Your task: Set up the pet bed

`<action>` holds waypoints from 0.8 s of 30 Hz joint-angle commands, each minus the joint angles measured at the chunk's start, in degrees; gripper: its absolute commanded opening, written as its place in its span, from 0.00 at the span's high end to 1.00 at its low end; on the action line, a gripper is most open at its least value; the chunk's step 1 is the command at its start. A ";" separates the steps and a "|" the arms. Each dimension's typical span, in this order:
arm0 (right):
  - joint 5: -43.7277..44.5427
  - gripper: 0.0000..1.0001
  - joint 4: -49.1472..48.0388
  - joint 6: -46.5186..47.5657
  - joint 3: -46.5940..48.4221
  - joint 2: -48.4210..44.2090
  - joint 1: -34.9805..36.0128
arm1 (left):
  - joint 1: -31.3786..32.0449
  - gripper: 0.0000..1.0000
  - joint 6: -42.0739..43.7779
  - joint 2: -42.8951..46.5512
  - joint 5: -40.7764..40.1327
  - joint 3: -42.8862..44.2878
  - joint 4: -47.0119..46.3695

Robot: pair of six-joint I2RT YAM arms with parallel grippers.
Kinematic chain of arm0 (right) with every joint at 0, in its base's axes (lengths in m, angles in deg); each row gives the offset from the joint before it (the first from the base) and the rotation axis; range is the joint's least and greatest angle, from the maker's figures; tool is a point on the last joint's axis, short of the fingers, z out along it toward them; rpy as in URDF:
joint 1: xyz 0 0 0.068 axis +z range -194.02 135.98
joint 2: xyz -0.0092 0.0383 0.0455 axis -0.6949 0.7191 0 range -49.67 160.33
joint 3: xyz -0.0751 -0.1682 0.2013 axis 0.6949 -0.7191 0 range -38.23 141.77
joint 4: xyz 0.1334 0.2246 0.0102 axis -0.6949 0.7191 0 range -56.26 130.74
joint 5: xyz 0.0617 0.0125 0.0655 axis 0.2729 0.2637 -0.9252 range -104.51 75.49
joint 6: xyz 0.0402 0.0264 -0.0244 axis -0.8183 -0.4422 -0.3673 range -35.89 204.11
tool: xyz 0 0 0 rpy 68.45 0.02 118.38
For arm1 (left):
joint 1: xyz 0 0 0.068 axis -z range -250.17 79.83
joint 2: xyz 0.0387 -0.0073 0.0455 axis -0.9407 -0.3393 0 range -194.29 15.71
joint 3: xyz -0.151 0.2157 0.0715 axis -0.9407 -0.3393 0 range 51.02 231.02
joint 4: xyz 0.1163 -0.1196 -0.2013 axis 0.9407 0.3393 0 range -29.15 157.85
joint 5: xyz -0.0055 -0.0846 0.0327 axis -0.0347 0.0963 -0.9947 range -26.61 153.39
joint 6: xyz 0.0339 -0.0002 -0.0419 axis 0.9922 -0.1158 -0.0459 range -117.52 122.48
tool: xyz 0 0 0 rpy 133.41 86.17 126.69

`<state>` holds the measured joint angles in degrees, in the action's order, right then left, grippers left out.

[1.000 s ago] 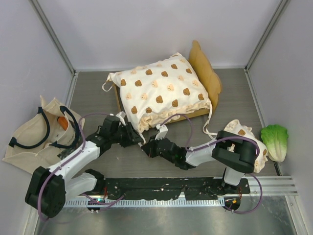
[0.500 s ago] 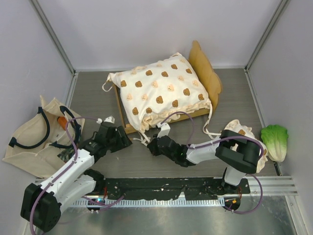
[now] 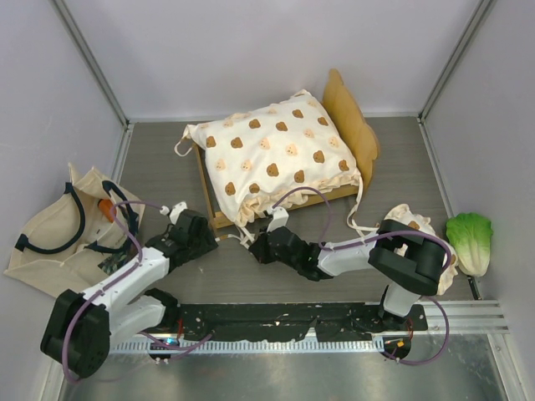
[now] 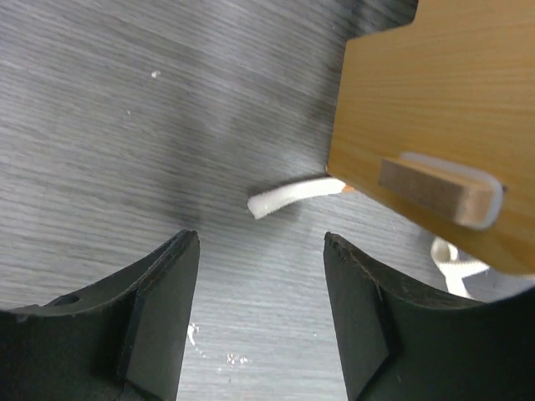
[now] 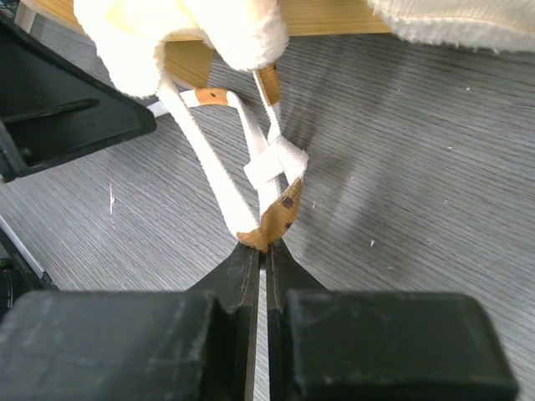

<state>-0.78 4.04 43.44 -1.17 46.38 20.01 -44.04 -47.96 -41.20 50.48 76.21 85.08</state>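
The pet bed, a light-wood frame with a scalloped headboard, stands at the back centre with the cream bear-print cushion lying on it. My right gripper is at the bed's near-left corner, shut on the brown-printed end of a white cushion tie, which runs up to the cushion corner. My left gripper is open and empty just left of it, low over the table. In the left wrist view the wooden frame corner and a loose white tie end lie just ahead of the open gripper.
A beige tote bag with black handles lies at the left with something orange inside. A green lettuce toy lies at the right wall. A small bear-print pillow sits partly under my right arm. More white ties hang off the bed's near-right corner.
My left gripper has drawn back to the left, away from the right gripper and the bed corner. The right gripper has stayed shut on the tie and shifted slightly towards the bed.
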 commanded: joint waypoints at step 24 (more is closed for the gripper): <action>-1.78 0.91 -0.19 1.02 0.82 -0.86 -0.84 | -0.11 1.00 -1.51 -5.94 -0.72 -4.62 -14.12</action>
<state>-2.26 4.31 43.47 -1.11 46.38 19.38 -44.06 -49.60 -47.34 49.72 72.34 69.19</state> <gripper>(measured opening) 0.079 0.012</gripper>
